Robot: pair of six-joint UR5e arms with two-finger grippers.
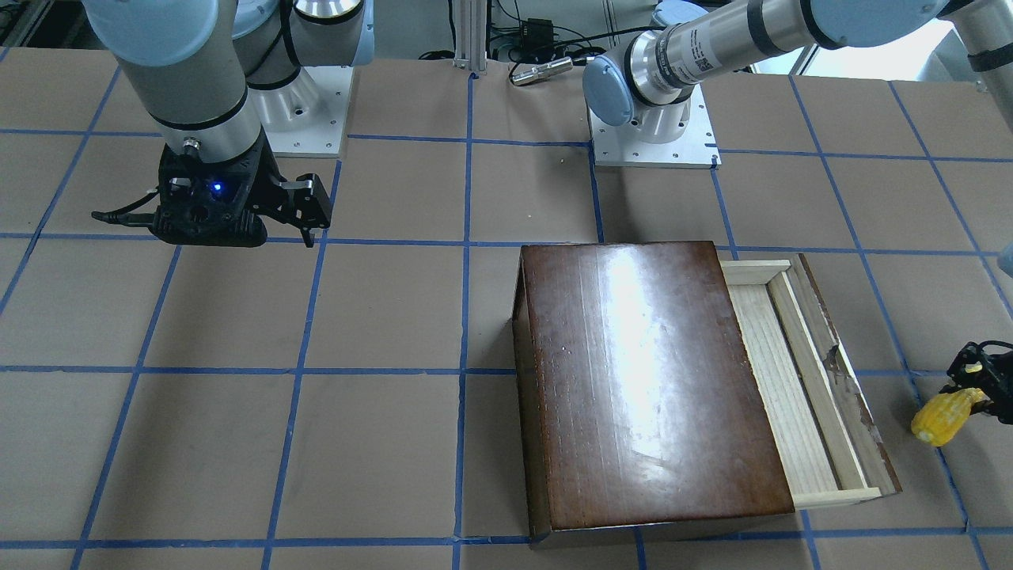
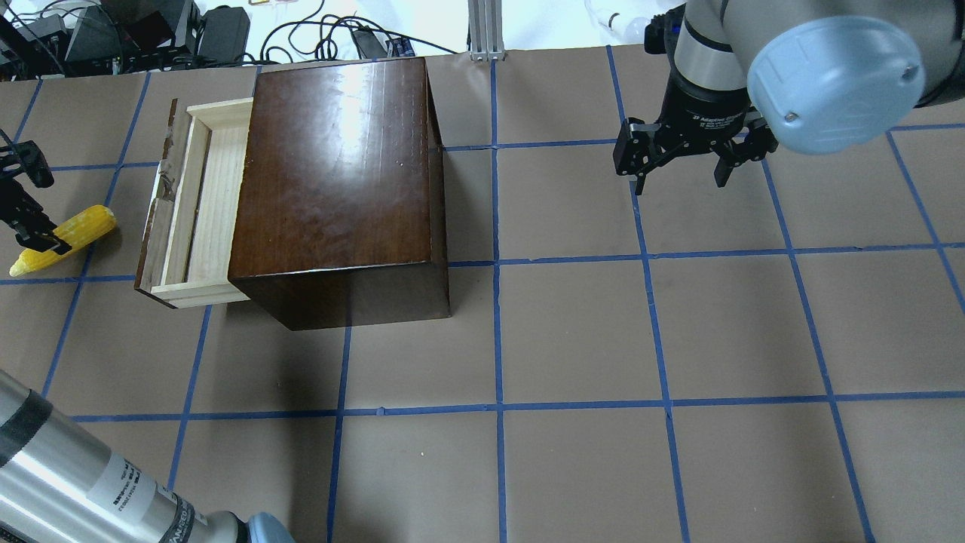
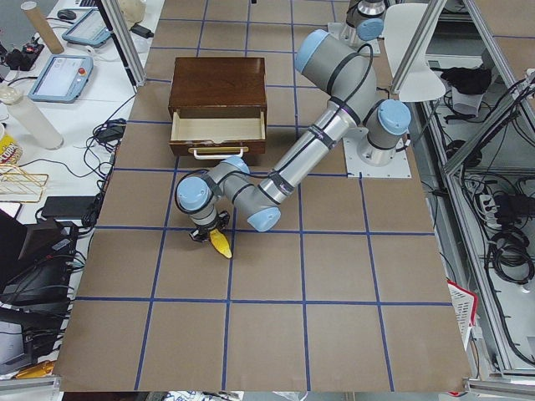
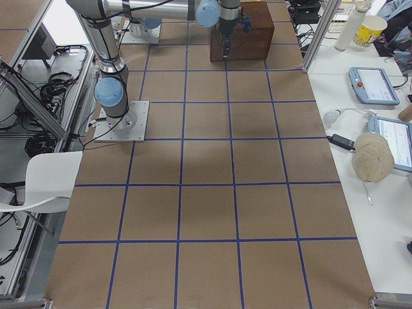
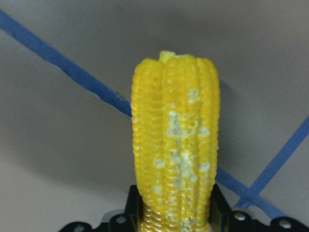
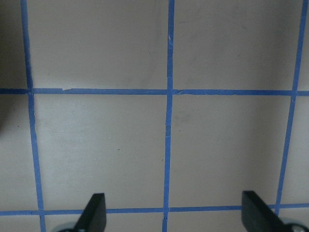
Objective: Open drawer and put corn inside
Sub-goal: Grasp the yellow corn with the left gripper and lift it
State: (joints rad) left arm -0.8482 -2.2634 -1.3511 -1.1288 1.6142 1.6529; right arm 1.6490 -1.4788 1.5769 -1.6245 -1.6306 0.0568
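Note:
The dark-brown wooden box (image 2: 339, 166) stands on the table, also in the front view (image 1: 649, 380). Its drawer (image 2: 203, 188) is pulled partly out on the side facing my left gripper, and the pale-wood tray (image 1: 783, 380) shows nothing in it. The drawer handle (image 3: 219, 151) shows in the left side view. My left gripper (image 2: 34, 234) is shut on the middle of the yellow corn (image 2: 64, 240), low over the table beside the drawer front. The corn fills the left wrist view (image 5: 176, 145). My right gripper (image 2: 682, 177) is open, holds nothing, and hangs far from the box.
The table is brown paper with a blue tape grid (image 6: 169, 92). Cables and gear (image 2: 226, 30) lie beyond the far edge behind the box. My left arm's elbow (image 3: 263, 213) is raised high over the table, away from the corn.

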